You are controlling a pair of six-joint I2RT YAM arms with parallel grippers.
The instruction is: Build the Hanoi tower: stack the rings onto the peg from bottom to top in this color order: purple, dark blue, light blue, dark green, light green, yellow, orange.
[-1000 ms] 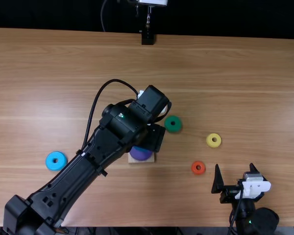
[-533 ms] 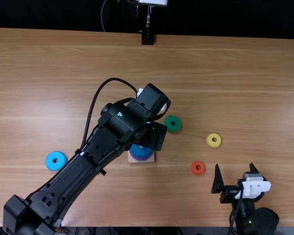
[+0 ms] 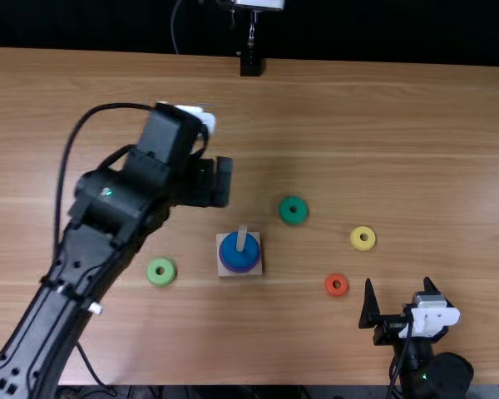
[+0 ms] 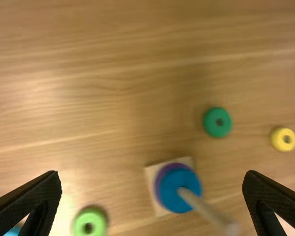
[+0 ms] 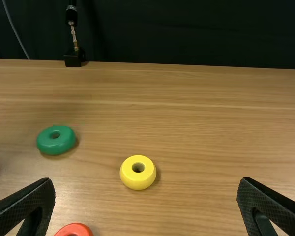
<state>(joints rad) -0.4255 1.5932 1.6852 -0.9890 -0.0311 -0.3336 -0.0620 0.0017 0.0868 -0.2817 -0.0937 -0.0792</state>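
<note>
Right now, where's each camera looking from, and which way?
Top view: fixed above the wooden table's near edge, facing steeply down and forward; black left arm and right arm show.
Left wrist view: on the left arm, facing down at the pale upright peg; its open fingers show.
Right wrist view: on the right arm, facing forward across the table; its open fingers show.
Both wrist views share the dark green ring and yellow ring.
</note>
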